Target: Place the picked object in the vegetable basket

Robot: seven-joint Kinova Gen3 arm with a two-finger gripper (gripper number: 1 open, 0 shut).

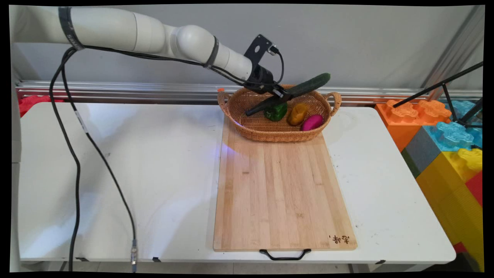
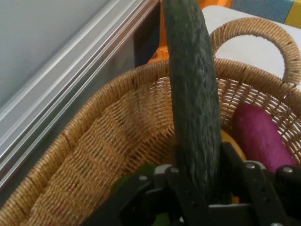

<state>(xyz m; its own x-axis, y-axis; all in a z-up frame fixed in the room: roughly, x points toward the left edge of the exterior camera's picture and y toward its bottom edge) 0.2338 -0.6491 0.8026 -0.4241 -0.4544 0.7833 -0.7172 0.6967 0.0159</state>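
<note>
One cucumber point(image 1: 305, 88) clamped tilted in the gripper point(image 1: 284, 95) above one wicker basket point(image 1: 270, 133), basket held one green pepper point(image 1: 276, 112), one yellow vegetable point(image 1: 297, 114), one magenta vegetable point(image 1: 312, 122), on one cutting board point(image 1: 281, 193)

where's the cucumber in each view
Main view: the cucumber slants over the wicker basket at the cutting board's far end, clamped in the hand.
Hand view: the cucumber runs up the centre from the hand.
Shared landmark: the basket's looped handle.
</note>
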